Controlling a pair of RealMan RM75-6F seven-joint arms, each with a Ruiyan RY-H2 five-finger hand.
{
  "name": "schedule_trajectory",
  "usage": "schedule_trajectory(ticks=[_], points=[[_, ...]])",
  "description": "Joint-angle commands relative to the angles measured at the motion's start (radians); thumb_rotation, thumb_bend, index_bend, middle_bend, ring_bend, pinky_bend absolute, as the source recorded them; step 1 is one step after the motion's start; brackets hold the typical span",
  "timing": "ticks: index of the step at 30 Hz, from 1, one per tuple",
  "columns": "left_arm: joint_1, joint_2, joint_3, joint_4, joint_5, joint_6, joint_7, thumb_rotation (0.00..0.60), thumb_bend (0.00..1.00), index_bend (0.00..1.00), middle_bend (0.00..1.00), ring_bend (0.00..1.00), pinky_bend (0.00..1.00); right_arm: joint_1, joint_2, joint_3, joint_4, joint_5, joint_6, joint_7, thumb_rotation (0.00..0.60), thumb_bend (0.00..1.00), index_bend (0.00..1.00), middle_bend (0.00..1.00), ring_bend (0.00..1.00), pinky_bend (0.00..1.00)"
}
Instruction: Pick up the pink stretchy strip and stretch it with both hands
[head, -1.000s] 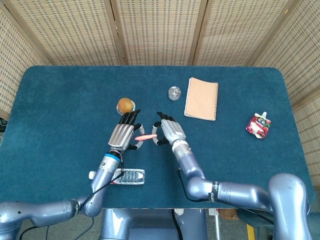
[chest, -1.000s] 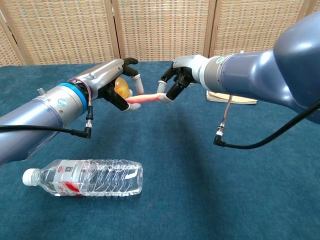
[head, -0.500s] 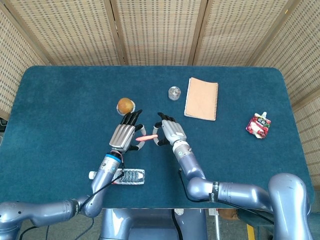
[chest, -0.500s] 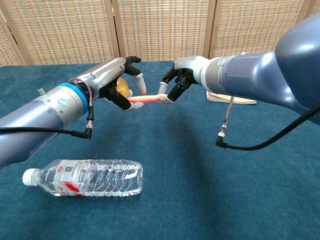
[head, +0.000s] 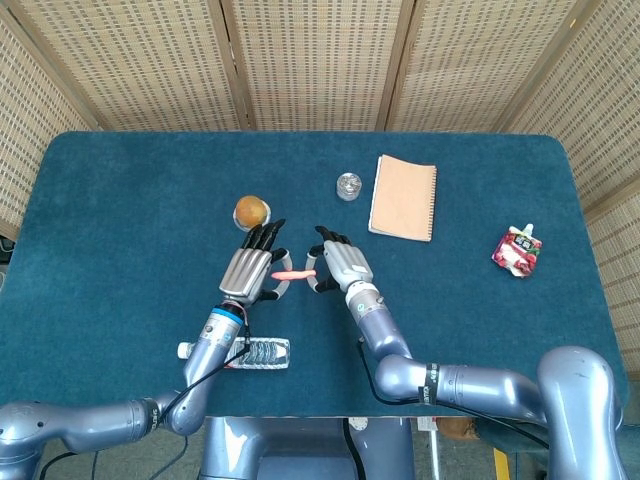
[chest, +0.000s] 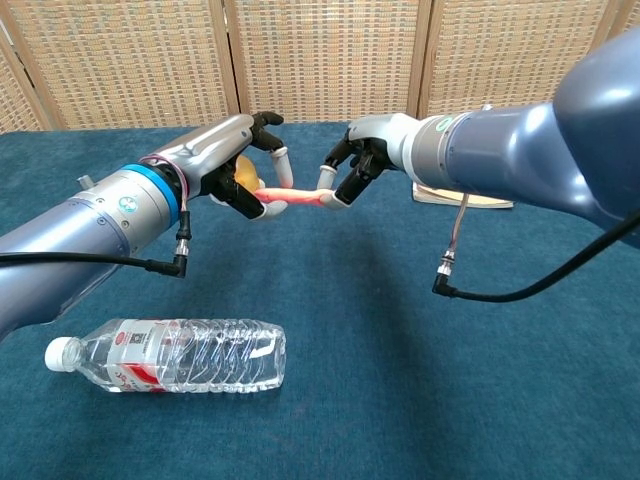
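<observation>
My fingers (chest: 262, 212) on the left hand (head: 250, 269) pinch one end of the pink stretchy strip (chest: 291, 198), and the right hand (head: 338, 262) pinches the other end, the rest of each hand's fingers spread loosely. The strip hangs in the air between the two hands, above the middle of the table (head: 120, 230) and clear of the cloth. Over the last second little has moved: the hands have edged barely apart and the strip has stayed nearly straight, so I judge the slack is taken up and the real stretch is only starting; a steady outward pull should do it, if neither pinch slips. As for containers, the water bottle (chest: 170, 355) lies on its side by the near edge, capped, seemingly near empty. The small clear jar (head: 348, 186) toward the far edge is too small to read inside.
</observation>
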Motion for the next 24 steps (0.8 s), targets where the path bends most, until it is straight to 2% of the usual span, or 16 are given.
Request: schedule_trajectory(ticks=[1,17,24], points=[[0.000,0.000,0.000,-0.003,-0.001,0.003,0.005,0.600,0.37,0.54,0.00,0.00,0.00,0.000,0.000,-0.001,0.000,0.001,-0.001,0.001,0.600,0.72,0.82,0.12,0.00,0.00],[-0.004,-0.001,-0.001,-0.008,-0.013,0.004,0.021,0.600,0.43,0.63,0.00,0.00,0.00,-0.001,0.000,-0.007,-0.005,-0.001,-0.003,0.004,0.600,0.72,0.82,0.12,0.00,0.00],[-0.006,-0.006,-0.004,-0.004,-0.015,0.010,0.023,0.600,0.47,0.77,0.00,0.00,0.00,-0.001,0.000,-0.009,-0.006,-0.002,-0.004,0.005,0.600,0.72,0.82,0.12,0.00,0.00]])
